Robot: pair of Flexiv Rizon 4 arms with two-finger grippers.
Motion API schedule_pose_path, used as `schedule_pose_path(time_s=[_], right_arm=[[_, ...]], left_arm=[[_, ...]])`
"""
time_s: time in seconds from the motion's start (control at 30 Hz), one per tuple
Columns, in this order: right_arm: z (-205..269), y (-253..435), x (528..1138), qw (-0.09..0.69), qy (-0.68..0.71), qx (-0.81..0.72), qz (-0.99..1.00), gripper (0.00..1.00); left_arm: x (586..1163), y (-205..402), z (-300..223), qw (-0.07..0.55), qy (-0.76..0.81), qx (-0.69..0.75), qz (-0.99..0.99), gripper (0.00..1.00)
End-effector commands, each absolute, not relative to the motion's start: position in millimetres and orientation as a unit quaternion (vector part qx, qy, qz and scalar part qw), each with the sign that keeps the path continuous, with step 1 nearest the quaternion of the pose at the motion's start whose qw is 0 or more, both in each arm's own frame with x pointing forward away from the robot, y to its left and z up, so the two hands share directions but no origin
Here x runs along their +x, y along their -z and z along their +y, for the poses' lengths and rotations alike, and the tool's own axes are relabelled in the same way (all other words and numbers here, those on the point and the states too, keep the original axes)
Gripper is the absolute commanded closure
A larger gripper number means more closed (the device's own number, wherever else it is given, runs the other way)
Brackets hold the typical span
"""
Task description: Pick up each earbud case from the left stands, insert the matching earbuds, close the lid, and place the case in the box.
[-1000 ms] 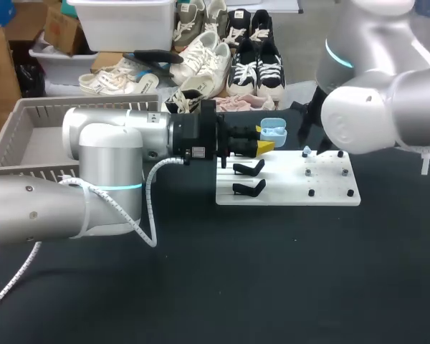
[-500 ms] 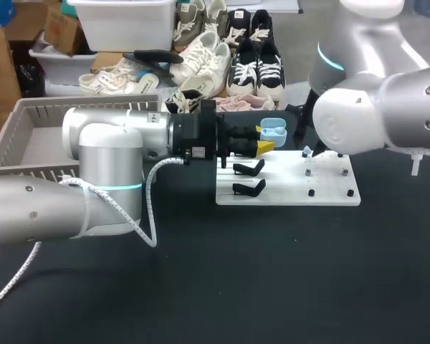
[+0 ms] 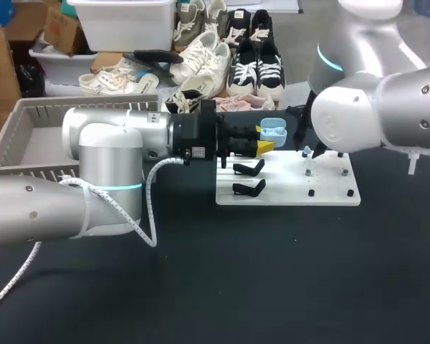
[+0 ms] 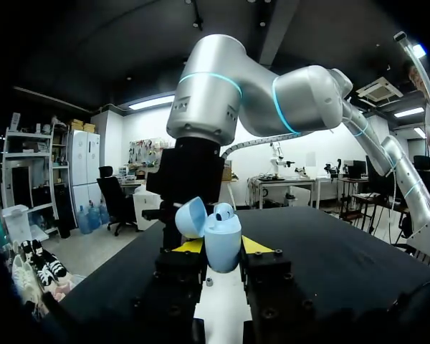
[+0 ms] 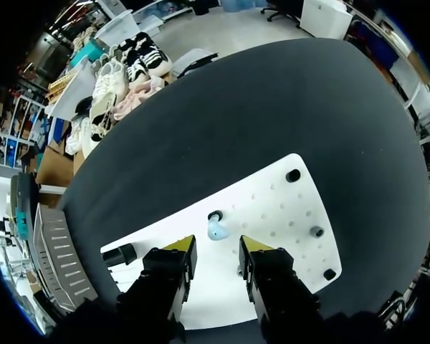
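A light blue earbud case (image 3: 274,131) with its lid up is held over the back left corner of the white board (image 3: 330,195). My left gripper (image 3: 266,145) is shut on it. In the left wrist view the case (image 4: 222,240) stands upright between the yellow tips of the left gripper (image 4: 222,248), with one earbud (image 4: 224,211) seated inside. My right gripper (image 5: 216,247) hangs open over the board (image 5: 272,215), with a pale blue earbud (image 5: 216,229) just ahead of its fingertips, untouched. In the head view my right arm (image 3: 358,115) partly hides that gripper.
Two black stands (image 3: 248,168) (image 3: 248,188) sit bare on the board's left part. Small black pegs (image 5: 293,175) dot its right part. A grey basket (image 3: 29,136) stands at the far left, behind my left arm.
My right arm has shifted a little to the left and lower over the board. The left arm and the case have not moved.
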State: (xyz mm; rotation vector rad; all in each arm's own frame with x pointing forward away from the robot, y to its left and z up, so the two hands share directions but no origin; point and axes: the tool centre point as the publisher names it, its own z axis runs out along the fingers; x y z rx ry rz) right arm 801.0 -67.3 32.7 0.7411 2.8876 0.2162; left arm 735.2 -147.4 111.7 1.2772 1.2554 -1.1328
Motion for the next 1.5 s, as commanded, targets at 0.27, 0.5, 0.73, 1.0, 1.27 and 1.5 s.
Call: schedule_pose_path(time_s=[0.27,0.5,0.73,1.0,1.27,1.5], right_arm=[[-69,-28,806,0.068,-0.071,0.251,0.963,0.66],[-69,-26,808,0.065,-0.073,0.252,0.963,0.71],[-69,-24,810,0.061,-0.075,0.253,0.963,0.76],[-69,-24,809,0.058,-0.075,0.257,0.962,0.93],[-69,-28,806,0.058,-0.072,0.258,0.962,1.00],[-76,-42,798,0.070,-0.074,0.262,0.960,1.00]], left_arm=[[736,-111,-147,0.490,0.467,0.526,0.516,1.00],[736,-111,-147,0.490,0.467,0.526,0.516,1.00],[736,-111,-147,0.490,0.467,0.526,0.516,1.00],[736,-111,-147,0.490,0.467,0.526,0.516,1.00],[736,-111,-147,0.490,0.467,0.526,0.516,1.00],[736,-111,-147,0.490,0.467,0.526,0.516,1.00]])
